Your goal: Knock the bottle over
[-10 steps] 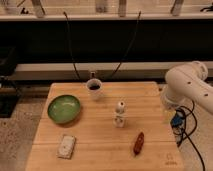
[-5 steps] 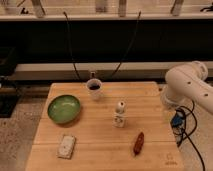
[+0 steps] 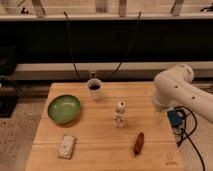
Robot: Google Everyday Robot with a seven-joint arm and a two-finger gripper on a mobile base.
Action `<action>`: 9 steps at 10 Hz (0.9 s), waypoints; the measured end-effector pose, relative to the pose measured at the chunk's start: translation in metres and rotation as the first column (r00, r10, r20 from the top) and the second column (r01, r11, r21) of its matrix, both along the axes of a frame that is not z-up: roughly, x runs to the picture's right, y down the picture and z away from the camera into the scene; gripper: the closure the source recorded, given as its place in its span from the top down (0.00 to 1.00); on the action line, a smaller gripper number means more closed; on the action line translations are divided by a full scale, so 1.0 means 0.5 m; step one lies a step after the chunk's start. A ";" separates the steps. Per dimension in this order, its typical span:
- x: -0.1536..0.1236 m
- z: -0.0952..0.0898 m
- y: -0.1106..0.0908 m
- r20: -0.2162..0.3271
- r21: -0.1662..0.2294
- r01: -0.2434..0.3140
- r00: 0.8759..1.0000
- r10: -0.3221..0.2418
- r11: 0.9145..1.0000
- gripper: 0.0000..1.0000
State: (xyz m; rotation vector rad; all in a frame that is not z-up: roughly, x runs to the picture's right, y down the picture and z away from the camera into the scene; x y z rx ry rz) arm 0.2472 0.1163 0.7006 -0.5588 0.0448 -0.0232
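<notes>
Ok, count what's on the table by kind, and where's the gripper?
Bottle: 1
Mug: 1
Green bowl: 1
White block: 1
Brown oblong item: 1
Total: 5
Gripper: not visible; the arm is at the right edge of the table.

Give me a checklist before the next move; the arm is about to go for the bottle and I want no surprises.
1. Target: bottle stands upright, untouched: ok.
2. Room to fall: mug, bowl and brown item all stand apart from the bottle: ok.
3. Start pose: arm sits at the right edge of the table, clear of the bottle: ok.
4. Path: bare wood between arm and bottle: ok.
5. Tool: gripper is out of sight, apparently hidden by the arm: cannot tell.
</notes>
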 end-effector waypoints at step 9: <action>-0.060 0.011 0.015 0.021 0.007 0.048 0.999 -0.049 0.999 0.80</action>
